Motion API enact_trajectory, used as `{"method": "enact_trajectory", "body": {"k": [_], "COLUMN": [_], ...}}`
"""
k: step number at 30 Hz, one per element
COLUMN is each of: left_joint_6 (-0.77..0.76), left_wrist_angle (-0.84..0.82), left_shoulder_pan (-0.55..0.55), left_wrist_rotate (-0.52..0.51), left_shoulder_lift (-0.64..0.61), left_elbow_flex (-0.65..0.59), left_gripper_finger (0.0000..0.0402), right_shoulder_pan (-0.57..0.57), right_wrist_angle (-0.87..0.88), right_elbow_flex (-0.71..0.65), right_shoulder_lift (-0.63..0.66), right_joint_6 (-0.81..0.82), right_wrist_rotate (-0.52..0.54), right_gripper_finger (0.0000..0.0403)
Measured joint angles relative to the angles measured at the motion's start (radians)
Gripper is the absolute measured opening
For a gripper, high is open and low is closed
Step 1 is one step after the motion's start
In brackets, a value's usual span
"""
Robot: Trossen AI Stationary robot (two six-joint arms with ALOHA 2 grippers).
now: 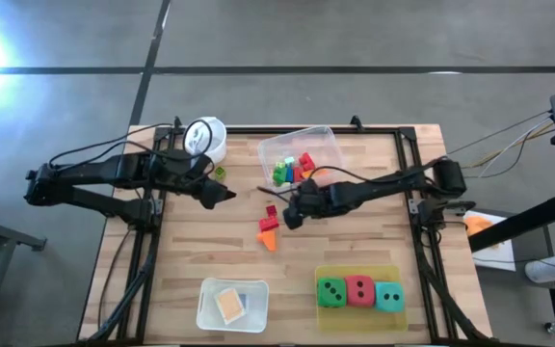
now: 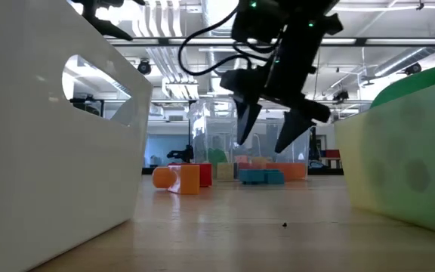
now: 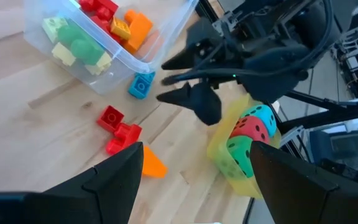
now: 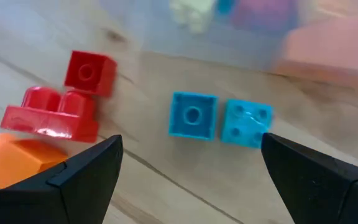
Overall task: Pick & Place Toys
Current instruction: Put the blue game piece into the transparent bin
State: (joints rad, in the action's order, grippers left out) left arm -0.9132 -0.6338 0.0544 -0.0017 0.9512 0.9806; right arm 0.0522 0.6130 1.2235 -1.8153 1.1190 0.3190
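Right wrist view: two small blue plastic blocks (image 4: 213,118), side by side with a narrow gap between them, lie on bare wood between the right arm's spread fingers, just outside the clear plastic tub's wall. Beside them, apart: one small red square block (image 4: 89,73), one longer red block (image 4: 51,115), one orange block (image 4: 17,158) touching the longer red one.

Right gripper (image 2: 272,143): open, holding nothing, hovering above the table over the loose blocks; clear air shows under the fingertips in the low view.

Clear plastic tub (image 1: 328,137): far middle of the table, holding a mixed heap of green, red, yellow and blue blocks (image 1: 292,170). Its near edge stands close to the right gripper.

Left gripper (image 1: 222,196): open, empty, well left of the loose blocks, pointing toward them. Bare wood lies between the two grippers.

Yellow translucent tray (image 1: 397,310): near right edge, holding three dotted dice in a row, green (image 1: 331,292), red (image 1: 359,289), teal (image 1: 388,296).

Small clear tray (image 1: 208,310): near edge, left of centre, holding flat square tiles (image 1: 230,305).

White cup (image 1: 205,138): far left, beside the left arm; one small green block (image 1: 220,173) just next to it.

Wooden table (image 1: 355,241): open and uncluttered between the loose blocks and both near trays.
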Motion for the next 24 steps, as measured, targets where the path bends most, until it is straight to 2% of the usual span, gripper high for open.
{"method": "enact_trajectory", "body": {"k": [11, 18, 24], "left_joint_6": [0.001, 0.001, 0.0], "left_wrist_angle": [-0.003, -0.007, -0.007], "left_shoulder_pan": [0.0, 0.0, 0.0], "left_wrist_rotate": [0.006, 0.022, 0.034], "left_shoulder_lift": [0.0, 0.0, 0.0], "left_elbow_flex": [0.0, 0.0, 0.0], "left_gripper_finger": [0.0297, 0.0297, 0.0297], "right_shoulder_pan": [-0.034, -0.042, -0.056], "right_wrist_angle": [0.033, 0.065, 0.091], "right_elbow_flex": [0.172, 0.244, 0.246], "right_shoulder_lift": [-0.163, -0.218, -0.22], "right_joint_6": [-0.201, -0.367, -0.615], "right_wrist_rotate": [-0.003, -0.066, -0.084], "right_gripper_finger": [0.0374, 0.0374, 0.0374]}}
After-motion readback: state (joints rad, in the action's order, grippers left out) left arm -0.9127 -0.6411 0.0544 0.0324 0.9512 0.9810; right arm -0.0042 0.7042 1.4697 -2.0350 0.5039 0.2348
